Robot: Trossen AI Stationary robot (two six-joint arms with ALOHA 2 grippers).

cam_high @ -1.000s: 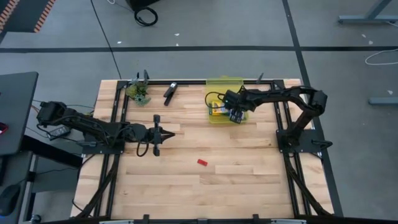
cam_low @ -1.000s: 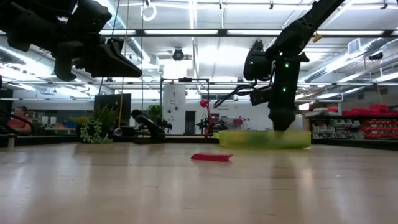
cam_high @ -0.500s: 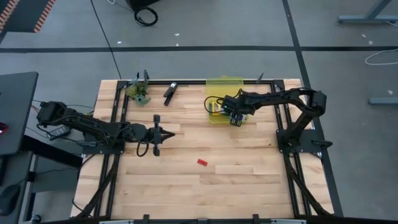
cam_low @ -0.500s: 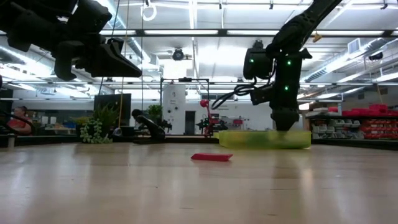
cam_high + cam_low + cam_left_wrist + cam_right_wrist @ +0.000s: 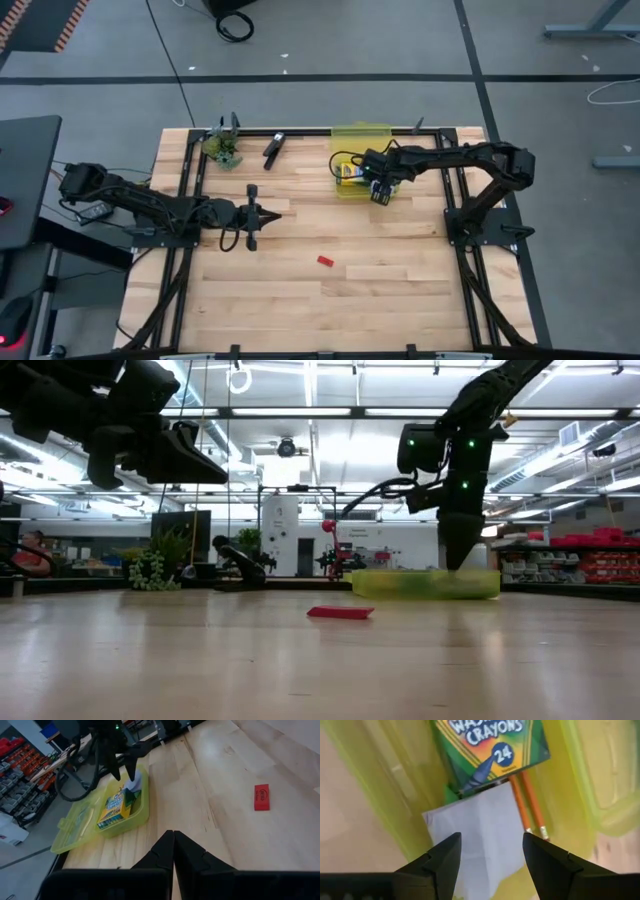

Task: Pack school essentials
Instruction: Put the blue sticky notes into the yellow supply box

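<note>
A translucent yellow-green case [image 5: 357,176] stands open at the table's far middle. It holds a crayon box [image 5: 490,745], two orange pencils [image 5: 527,805] and a pale blue square pad [image 5: 480,827], which lies flat beside the crayon box and partly over the pencils. My right gripper [image 5: 378,192] hangs open just above the case, pointing down, its fingers [image 5: 445,857] on either side of the pad without touching it. A small red piece [image 5: 325,261] lies on the bare wood at mid-table. My left gripper [image 5: 268,212] waits shut and empty at the table's left, clear of the surface.
A black clip-like object [image 5: 273,148] and a small green clump [image 5: 222,148] lie at the far left of the table. The case's lid [image 5: 75,827] lies folded open behind it. A black frame [image 5: 450,175] borders the wooden top. Bare wood surrounds the red piece [image 5: 261,797].
My right gripper has risen a little out of the case, still open, with the pad left lying inside.
</note>
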